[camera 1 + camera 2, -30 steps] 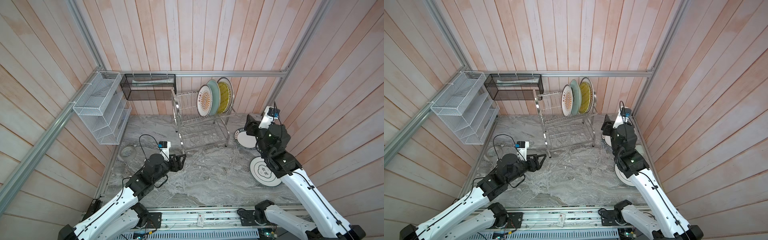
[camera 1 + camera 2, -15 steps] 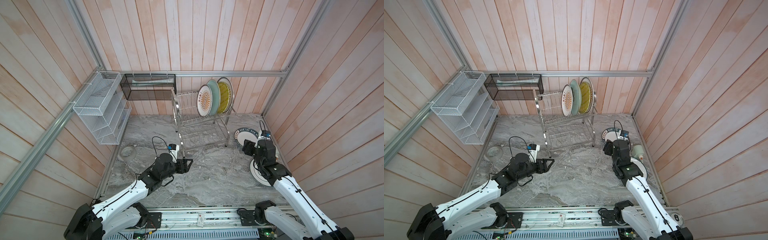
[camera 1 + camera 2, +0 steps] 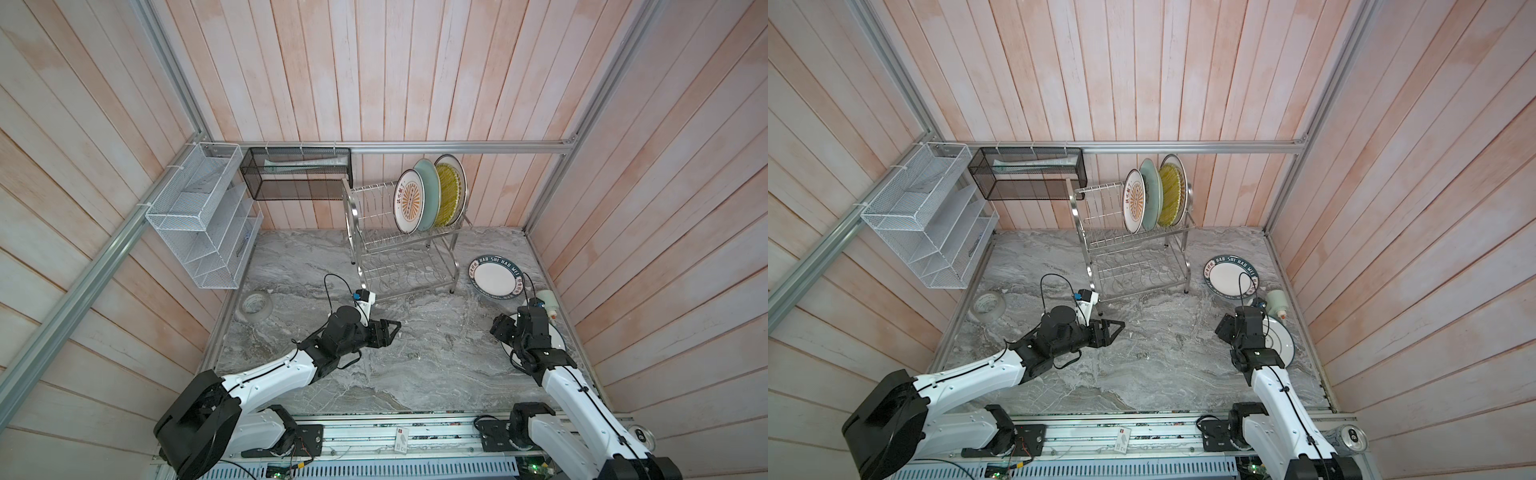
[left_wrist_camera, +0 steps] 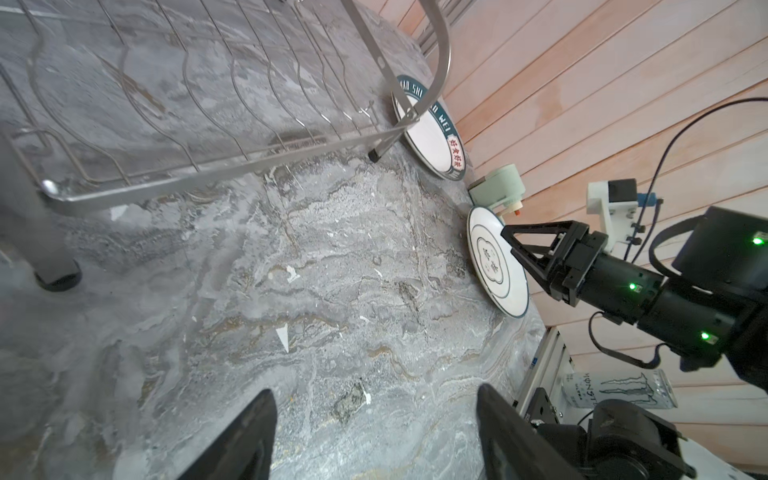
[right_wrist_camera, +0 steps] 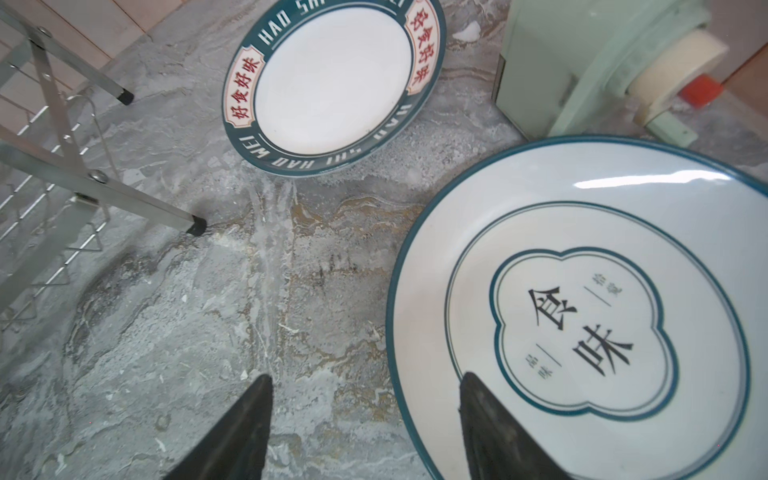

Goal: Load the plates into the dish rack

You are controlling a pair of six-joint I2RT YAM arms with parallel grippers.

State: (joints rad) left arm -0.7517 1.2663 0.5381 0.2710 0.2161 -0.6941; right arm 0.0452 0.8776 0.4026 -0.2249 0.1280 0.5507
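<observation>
Dish rack (image 3: 399,249): four plates (image 3: 430,195) upright on top.
Lettered plate (image 3: 494,278): flat, just right of rack.
Cloud plate (image 5: 582,311): flat, right of rack, farther forward.
Right gripper (image 5: 365,376): at cloud plate's edge, jaws wide, empty.
Left gripper (image 4: 374,390): before rack, jaws wide, empty.

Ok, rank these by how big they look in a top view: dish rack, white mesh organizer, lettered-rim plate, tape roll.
1-2. white mesh organizer and dish rack: look about alike; the organizer hangs higher, nearer the camera, so no ranking.
3. lettered-rim plate
4. tape roll
</observation>
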